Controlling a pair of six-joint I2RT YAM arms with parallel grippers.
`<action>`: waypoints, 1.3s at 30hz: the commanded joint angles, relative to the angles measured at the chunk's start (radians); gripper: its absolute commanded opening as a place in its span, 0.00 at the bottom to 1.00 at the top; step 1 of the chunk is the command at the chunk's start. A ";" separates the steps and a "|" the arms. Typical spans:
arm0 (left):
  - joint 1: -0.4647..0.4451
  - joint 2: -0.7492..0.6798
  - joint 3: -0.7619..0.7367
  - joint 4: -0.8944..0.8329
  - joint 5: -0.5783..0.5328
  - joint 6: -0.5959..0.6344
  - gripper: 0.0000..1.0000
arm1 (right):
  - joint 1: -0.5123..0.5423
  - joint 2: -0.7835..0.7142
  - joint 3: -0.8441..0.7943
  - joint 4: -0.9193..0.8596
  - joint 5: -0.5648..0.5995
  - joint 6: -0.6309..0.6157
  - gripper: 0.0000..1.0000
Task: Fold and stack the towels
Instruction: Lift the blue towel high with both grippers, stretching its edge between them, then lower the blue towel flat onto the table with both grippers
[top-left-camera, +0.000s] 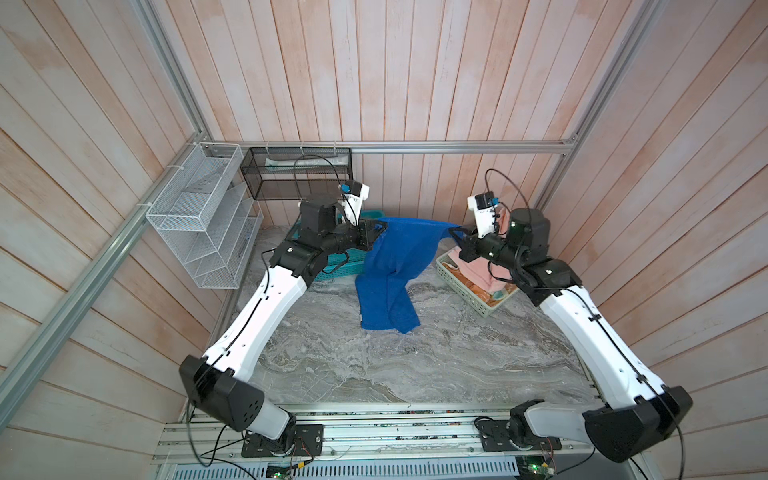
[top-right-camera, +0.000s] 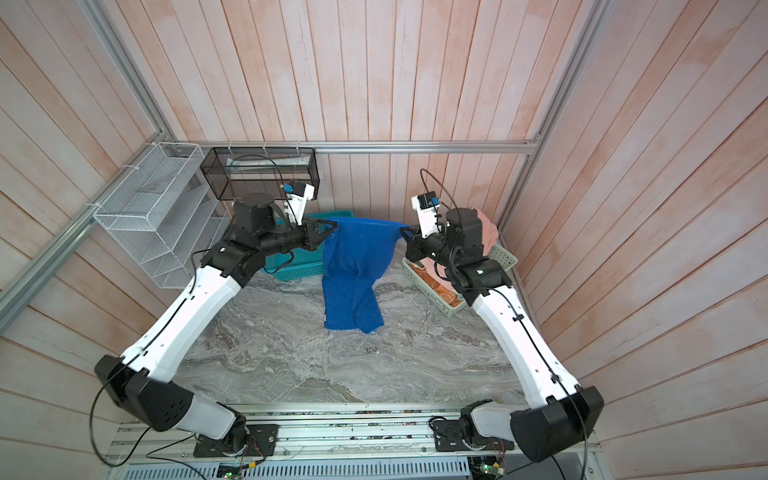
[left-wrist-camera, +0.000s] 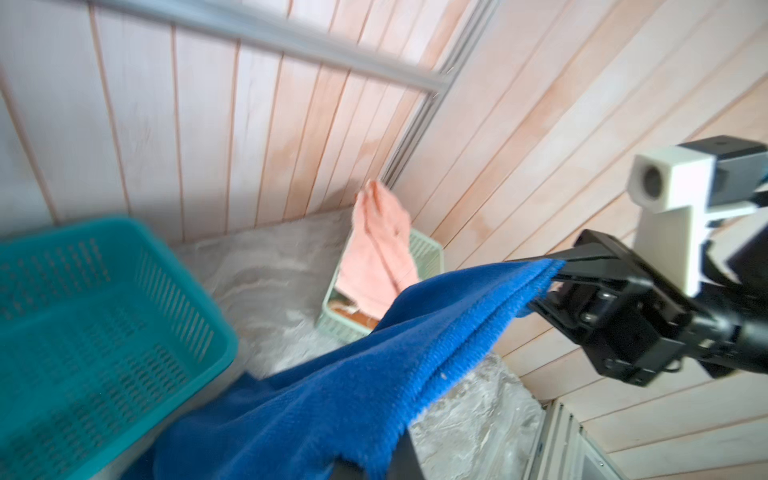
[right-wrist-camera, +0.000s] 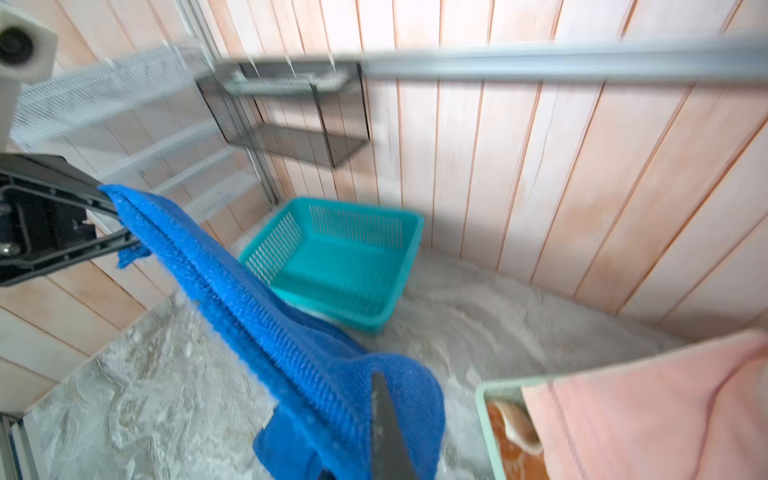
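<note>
My left pincer (top-left-camera: 381, 227) and right pincer (top-left-camera: 456, 230) each clamped on a top corner of the blue towel (top-left-camera: 388, 266), stretched between them, lower end draped on the table (top-left-camera: 415, 365)

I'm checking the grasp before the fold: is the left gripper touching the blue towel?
Touching. The right wrist view shows the left gripper shut on a corner of the blue towel, which hangs stretched from it.
</note>
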 joint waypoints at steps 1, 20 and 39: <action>-0.026 -0.087 0.078 -0.040 -0.119 0.006 0.00 | -0.004 -0.077 0.155 -0.116 0.125 -0.016 0.00; -0.158 0.103 0.796 -0.352 -0.276 0.078 0.00 | 0.024 0.197 0.938 -0.405 0.302 -0.158 0.00; 0.276 0.417 0.233 -0.061 0.052 -0.009 0.00 | -0.097 0.842 0.932 -0.445 0.028 -0.142 0.00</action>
